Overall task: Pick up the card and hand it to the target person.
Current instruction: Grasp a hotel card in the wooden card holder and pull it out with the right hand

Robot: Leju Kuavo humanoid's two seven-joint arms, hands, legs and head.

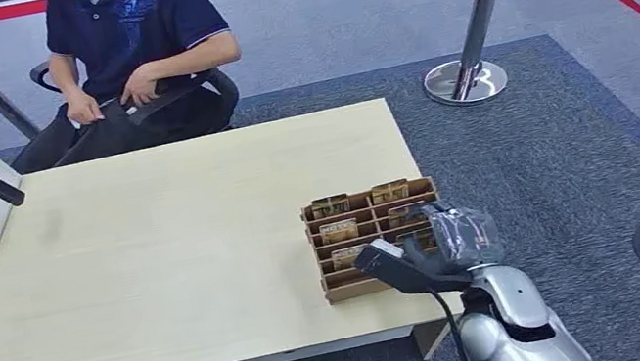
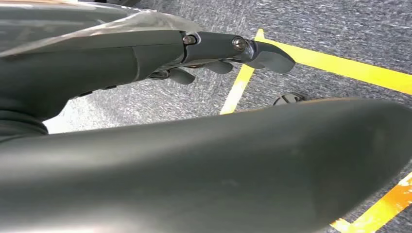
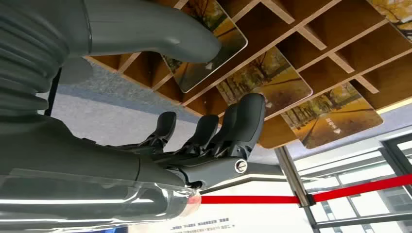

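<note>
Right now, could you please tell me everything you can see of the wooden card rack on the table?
The wooden card rack is a brown, slotted tray divided by thin partitions into rows of compartments. It lies flat near the front right corner of the pale table. Several compartments hold cards printed with yellow autumn trees, leaning in their slots. The right robot hand reaches over its right side, thumb against one card; it grips none yet.
</note>
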